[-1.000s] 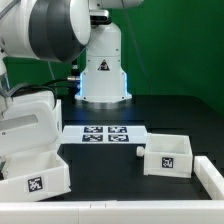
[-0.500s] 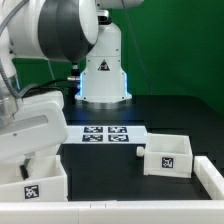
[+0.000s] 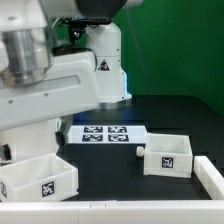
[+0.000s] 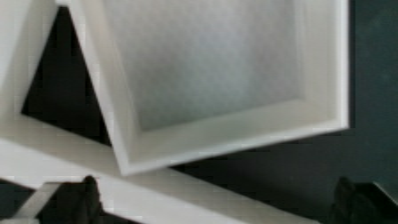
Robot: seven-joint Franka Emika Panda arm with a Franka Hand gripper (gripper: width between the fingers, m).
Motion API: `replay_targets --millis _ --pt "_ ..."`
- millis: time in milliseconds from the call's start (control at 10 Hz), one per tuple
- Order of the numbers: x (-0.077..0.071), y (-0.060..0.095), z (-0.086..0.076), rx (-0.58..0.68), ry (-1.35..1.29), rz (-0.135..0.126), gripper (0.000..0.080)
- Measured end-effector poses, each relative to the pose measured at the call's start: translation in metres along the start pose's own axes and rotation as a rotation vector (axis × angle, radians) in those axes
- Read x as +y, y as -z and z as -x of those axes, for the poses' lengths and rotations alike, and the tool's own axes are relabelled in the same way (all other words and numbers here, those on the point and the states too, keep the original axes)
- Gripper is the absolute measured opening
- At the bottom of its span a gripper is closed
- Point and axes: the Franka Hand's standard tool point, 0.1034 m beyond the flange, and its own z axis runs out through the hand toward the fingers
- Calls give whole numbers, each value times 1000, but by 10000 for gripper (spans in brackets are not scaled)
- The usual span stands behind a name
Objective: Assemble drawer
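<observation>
A white open-top drawer tray [image 3: 38, 180] with a square tag sits at the front of the exterior view's left, right under my arm. A second, smaller tagged tray [image 3: 165, 158] sits at the exterior view's right. In the wrist view the first tray [image 4: 222, 75] lies below me, skewed, with white walls and a grey floor. My gripper [image 4: 222, 205] is open, and its dark fingertips [image 4: 79, 200] stand wide apart above a white strip [image 4: 178, 185] beside the tray. In the exterior view both fingertips of the gripper show. The large casing shows.
The marker board [image 3: 105, 133] lies on the black table in the middle, in front of the robot base [image 3: 105, 70]. A low white rail [image 3: 210, 175] runs along the exterior view's right and along the front edge. A green backdrop stands behind.
My arm has swung up and toward the exterior view's right, and now fills the left half. The front-left tray sits a little further right than before. The right tray has not moved.
</observation>
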Motion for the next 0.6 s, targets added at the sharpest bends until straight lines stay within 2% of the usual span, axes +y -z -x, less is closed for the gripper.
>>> replay_targets --millis 100,200,300,400,600 --pt "-14 7 -12 9 -22 1 649" --pt "-35 11 -25 35 9 14 649" --pt "-55 11 -28 38 24 9 649" --pt "-59 7 -28 49 -15 17 649" --pt "-58 6 -27 46 -9 16 649"
